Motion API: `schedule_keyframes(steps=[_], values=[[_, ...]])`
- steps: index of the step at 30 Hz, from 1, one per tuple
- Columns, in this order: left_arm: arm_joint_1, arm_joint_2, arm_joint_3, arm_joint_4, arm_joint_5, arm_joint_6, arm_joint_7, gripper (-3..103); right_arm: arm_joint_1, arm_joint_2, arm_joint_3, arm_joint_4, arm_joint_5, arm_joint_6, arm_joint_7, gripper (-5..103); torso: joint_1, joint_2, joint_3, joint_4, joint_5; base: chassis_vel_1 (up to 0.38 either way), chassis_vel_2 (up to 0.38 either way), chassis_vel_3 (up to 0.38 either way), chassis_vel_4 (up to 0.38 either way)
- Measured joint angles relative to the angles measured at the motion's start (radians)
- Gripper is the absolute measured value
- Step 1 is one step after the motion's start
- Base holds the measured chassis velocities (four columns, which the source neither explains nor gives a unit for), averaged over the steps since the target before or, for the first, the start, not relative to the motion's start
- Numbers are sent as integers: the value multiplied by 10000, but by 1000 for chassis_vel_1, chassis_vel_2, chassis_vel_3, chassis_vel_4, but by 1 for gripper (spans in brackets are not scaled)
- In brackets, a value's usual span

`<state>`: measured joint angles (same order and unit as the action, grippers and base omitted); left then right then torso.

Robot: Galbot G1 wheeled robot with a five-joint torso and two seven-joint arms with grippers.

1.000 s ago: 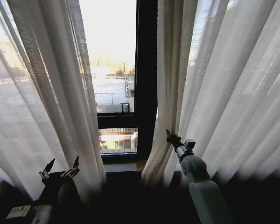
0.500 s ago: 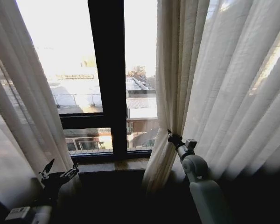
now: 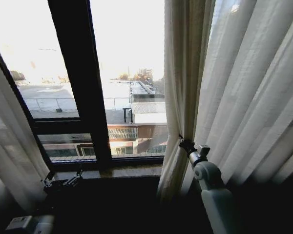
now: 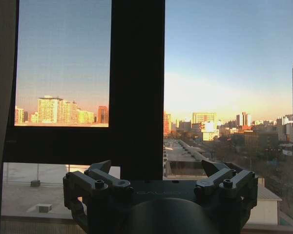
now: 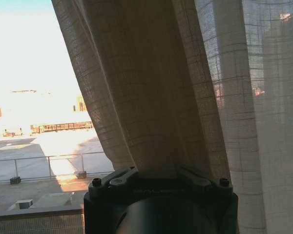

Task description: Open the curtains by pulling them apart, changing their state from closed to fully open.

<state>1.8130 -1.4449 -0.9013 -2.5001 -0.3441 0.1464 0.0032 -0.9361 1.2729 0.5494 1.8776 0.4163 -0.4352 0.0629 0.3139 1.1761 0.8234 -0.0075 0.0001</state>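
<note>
The curtains stand partly drawn. The right panel hangs bunched at the right side of the window, its inner edge gathered into a thick fold. The left panel is pushed well off to the left, leaving a broad gap through which the dark window frame and the city outside are plain.

The right end effector is pressed into the gathered inner edge of the right panel, low down near the window sill. In the right wrist view the fabric bunches directly into the front of the end effector; it looks closed around the fold, holding the cloth. The left end effector sits low near the sill's left end, beside the left panel but not touching it. In the left wrist view its fingers are spread wide with nothing between them.

The step in hand looks like the pulling of the right panel outward. The opening is well advanced but probably not finished. The next move likely calls for carrying the gripped fold farther right, keeping the hold firm so the sheer weave does not slip free.

Each panel's long axis runs vertically, pleats falling straight from above. The right panel's lower part cinches inward at the grip, then flares below.
</note>
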Motion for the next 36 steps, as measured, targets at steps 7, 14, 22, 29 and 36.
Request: schedule_keyframes(steps=[7, 14, 22, 29, 36], values=[[21, -10, -22, 0, 1, -44, 0, 100, -13, -23, 99, 2, 8, 9, -13, 0, 1, -1, 1, -2, -1, -348, -352, 323, 346], [10, -6, -16, 0, 1, -50, 2, 100, -10, -18, 134, -3, 9, 13, -17, 0, 1, -1, 2, -2, 1, -368, -339, 368, 364], [-5, 29, -8, 0, 0, -50, 6, 100, -17, -9, 190, 3, 8, 15, -18, 0, 1, -1, 1, -2, 1, -373, -349, 362, 340], [-10, 32, 0, 0, -5, -50, 6, 100, -29, -10, 209, 34, 5, 16, -18, 0, 1, 0, 1, -1, -3, -357, -367, 344, 352], [-27, 68, -17, 0, -12, -50, 6, 100, -32, -11, 218, 51, 0, 15, -18, 0, 2, -1, 1, -1, -3, -354, -349, 358, 356]])
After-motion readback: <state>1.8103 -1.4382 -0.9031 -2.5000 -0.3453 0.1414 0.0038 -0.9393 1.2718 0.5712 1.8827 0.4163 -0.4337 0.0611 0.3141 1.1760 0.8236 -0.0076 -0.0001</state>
